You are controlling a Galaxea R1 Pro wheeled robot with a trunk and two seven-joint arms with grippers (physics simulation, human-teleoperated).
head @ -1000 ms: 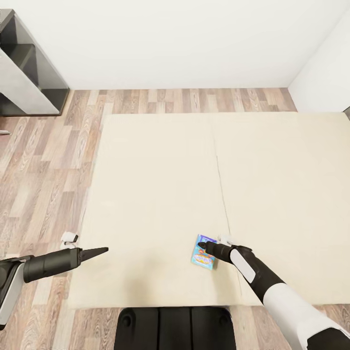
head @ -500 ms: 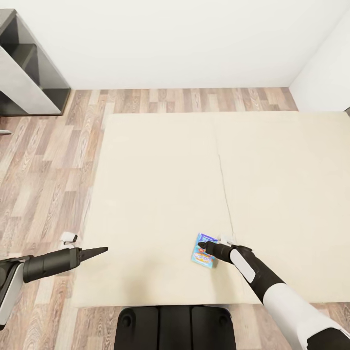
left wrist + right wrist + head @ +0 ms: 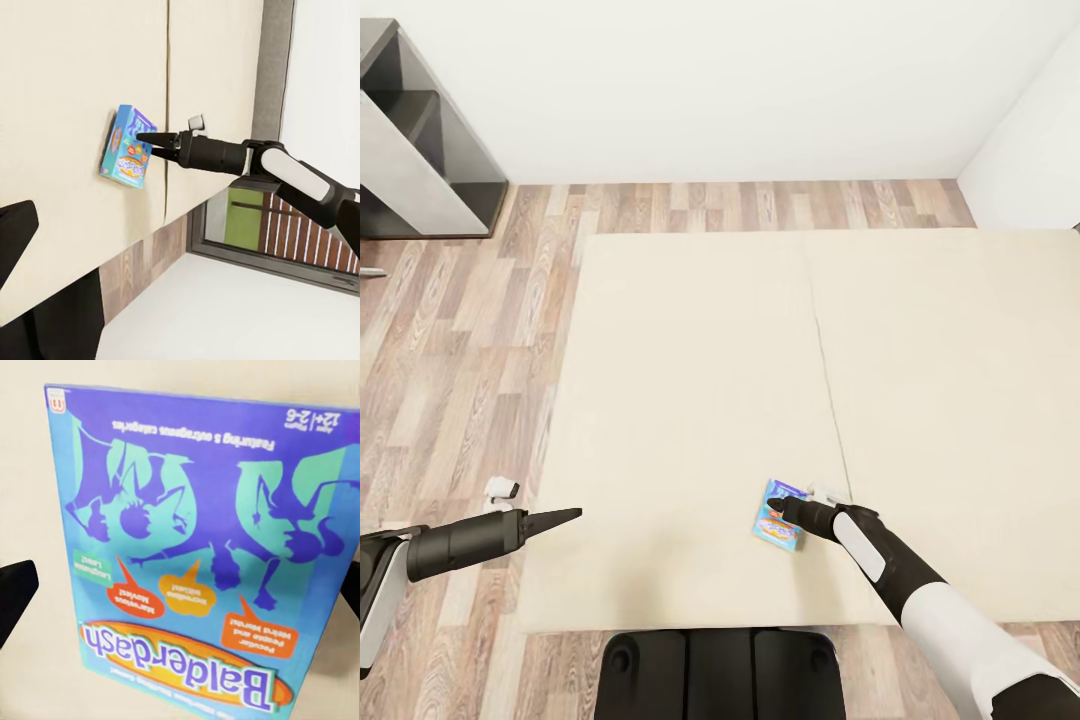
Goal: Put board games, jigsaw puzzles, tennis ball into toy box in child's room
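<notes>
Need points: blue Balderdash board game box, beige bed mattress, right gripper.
blue Balderdash board game box (image 3: 199, 562): right wrist view, middle of the printed lid.
beige bed mattress (image 3: 690, 380): head view, bare top surface left of the seam.
right gripper (image 3: 775, 503): head view, fingertips over the box.

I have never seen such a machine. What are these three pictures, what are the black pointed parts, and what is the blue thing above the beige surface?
It is a simulated two-armed robot. The wide picture comes from its head, looking down at a bed. The others come from cameras at each wrist. The black pointed parts are its hands. The right hand holds a blue board game just above the bed. The right wrist view shows the box up close, printed "Balderdash". The left hand hovers at the bed's edge, holding nothing.
</notes>
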